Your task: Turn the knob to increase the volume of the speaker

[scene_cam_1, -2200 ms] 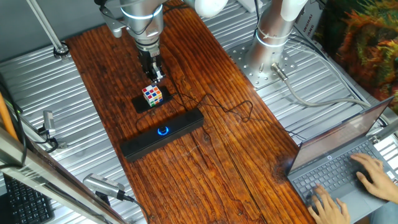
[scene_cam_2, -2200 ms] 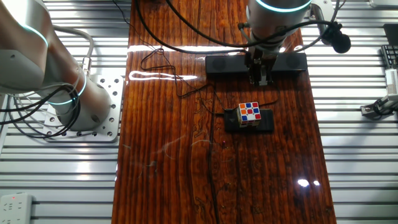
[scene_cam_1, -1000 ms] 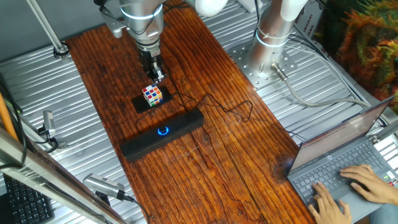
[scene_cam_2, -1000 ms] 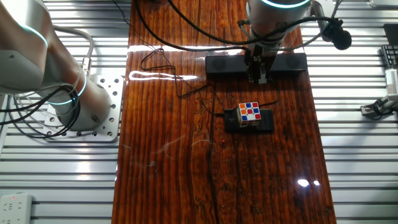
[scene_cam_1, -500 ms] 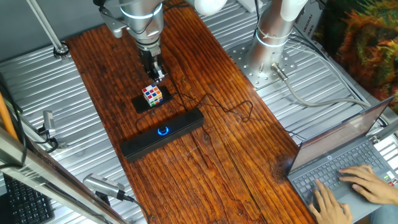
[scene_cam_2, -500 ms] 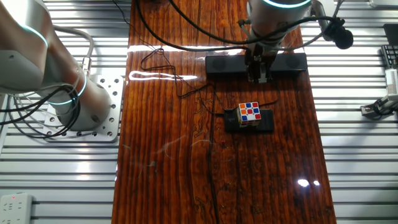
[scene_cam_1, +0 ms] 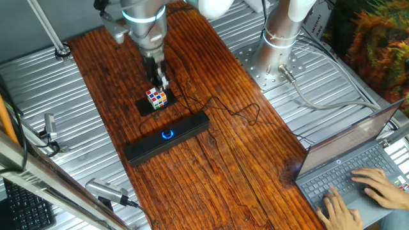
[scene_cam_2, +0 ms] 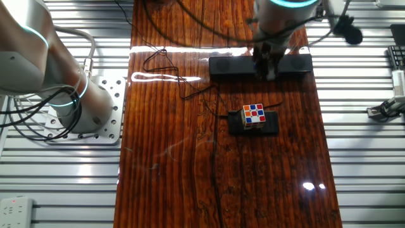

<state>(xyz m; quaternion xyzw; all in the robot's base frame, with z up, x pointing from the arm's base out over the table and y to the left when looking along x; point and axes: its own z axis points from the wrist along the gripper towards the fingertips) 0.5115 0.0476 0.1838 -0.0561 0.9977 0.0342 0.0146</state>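
Ribbed metal flooring surrounds a long dark-red wooden worktop, arm base bolted beside it. Speaker lies flat across the worktop, slim black bar, thin black cable snaking off one end in loose loops. Knob sits midway along the bar, blue ring lit, clear in one fixed view; in the other fixed view the arm blocks it. Multicoloured cube rests on a small black oblong pad, just beside the speaker, apart from it. Tool hangs from the arm, pointing down, motion-blurred in both views. In one fixed view it is above the worktop on the far side of the cube from the speaker, tips near the cube's top edge, not on the knob. In the other fixed view the tool overlaps the middle of the speaker, height above it unclear. Fingers look close together, nothing visibly held, but blur means cannot tell how far open. Laptop at one corner of the scene, a person's hands on its keyboard. Second robot arm off to the side on the metal floor, well apart from the worktop items.
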